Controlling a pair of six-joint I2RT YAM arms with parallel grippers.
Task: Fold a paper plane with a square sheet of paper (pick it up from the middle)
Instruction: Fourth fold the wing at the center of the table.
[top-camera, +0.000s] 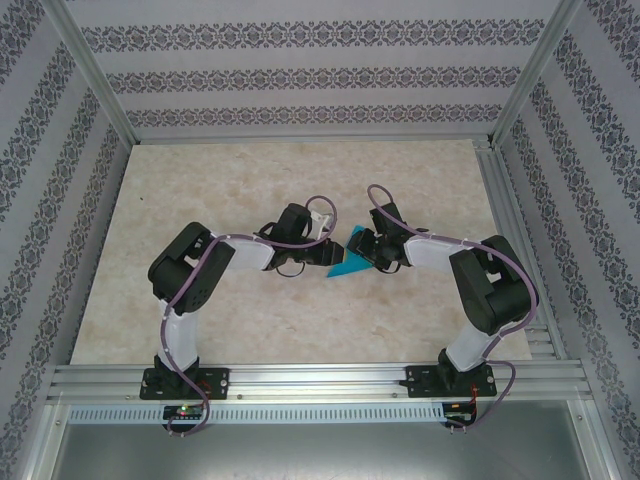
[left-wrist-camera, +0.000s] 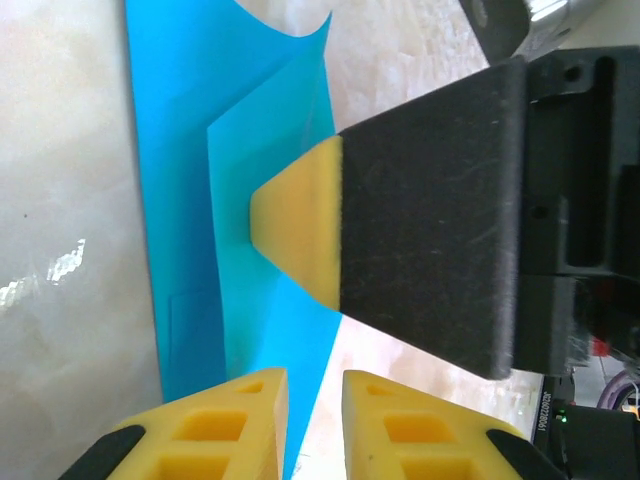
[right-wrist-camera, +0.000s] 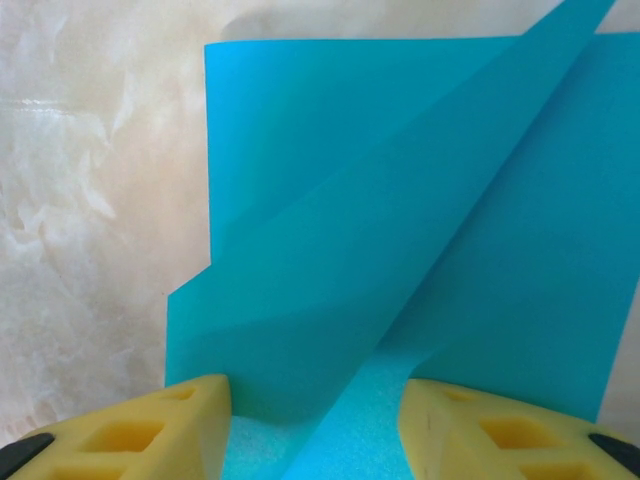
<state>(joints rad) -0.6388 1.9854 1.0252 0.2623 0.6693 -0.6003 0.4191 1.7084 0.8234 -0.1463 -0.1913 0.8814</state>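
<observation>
Seen from above, my two arms reach in from the near edge and meet over the middle of the pale marbled table (top-camera: 200, 300). The sheet of paper (top-camera: 349, 263) lies there as a teal wedge, partly folded, between the two wrists. My left gripper (top-camera: 327, 233) is at its left side and my right gripper (top-camera: 363, 250) at its right, both close to it. From this height I cannot tell how far either stands open.

In the left wrist view, the sheet of paper (left-wrist-camera: 185, 200) runs up the left half of the picture on the table, with a second layer folded over it and a corner curling up at the far end. My left gripper (left-wrist-camera: 315, 385) has its yellow fingers close together, with a narrow gap between them. The paper's near edge runs into that gap, and as far as I can see the fingers do not pinch it. From the right, one fingertip (left-wrist-camera: 295, 225) of my right gripper, a yellow wedge on a black finger, rests on the folded layer.

In the right wrist view, my right gripper (right-wrist-camera: 315, 405) stands about half open, a yellow finger at each lower corner, holding nothing. The sheet of paper (right-wrist-camera: 330, 180) spreads ahead of the fingers and beneath them. A slanted flap lifts off the flat layer, its edge running from between the fingers to the upper right.
</observation>
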